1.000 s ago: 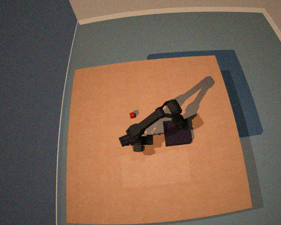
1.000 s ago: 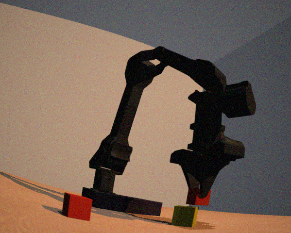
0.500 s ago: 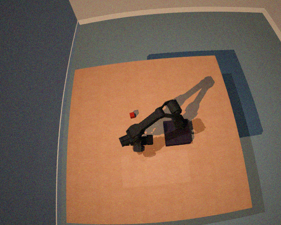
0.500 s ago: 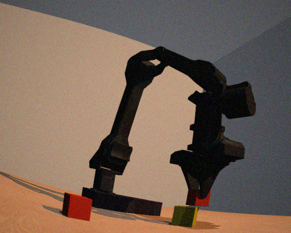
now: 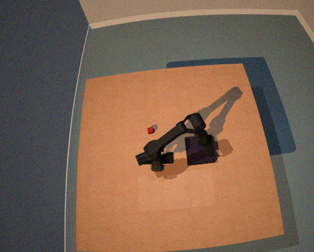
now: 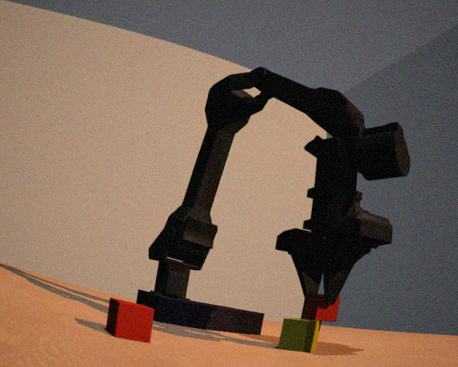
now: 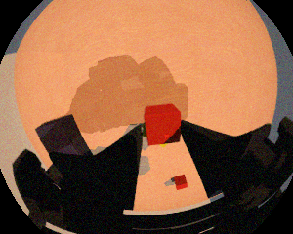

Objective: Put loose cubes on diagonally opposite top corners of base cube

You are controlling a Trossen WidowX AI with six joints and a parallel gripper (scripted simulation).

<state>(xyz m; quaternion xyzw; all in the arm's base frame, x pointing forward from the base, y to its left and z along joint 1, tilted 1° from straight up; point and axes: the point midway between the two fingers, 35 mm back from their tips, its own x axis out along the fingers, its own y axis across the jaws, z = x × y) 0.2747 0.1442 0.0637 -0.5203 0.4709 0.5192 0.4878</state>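
The yellow-green base cube [image 6: 293,335] stands on the table. In the wrist view only slivers of it show, under and beside the held-height red cube. That red cube [image 6: 326,313] [image 7: 161,122] sits at the base cube's top, appears level and overhangs it on the far right side in the exterior view. My gripper [image 6: 319,300] [image 7: 160,126] points down around this red cube, its fingers open slightly wider than the cube. The other red cube [image 5: 150,130] [image 6: 130,319] [image 7: 180,181] lies flat on the table, apart from both. The arm hides the base cube in the top view.
The arm's dark base block [image 5: 200,151] [image 6: 205,316] [image 7: 63,136] stands on the orange table [image 5: 110,189], behind the cubes in the exterior view. The arm and its shadows cover the area between that block and the base cube.
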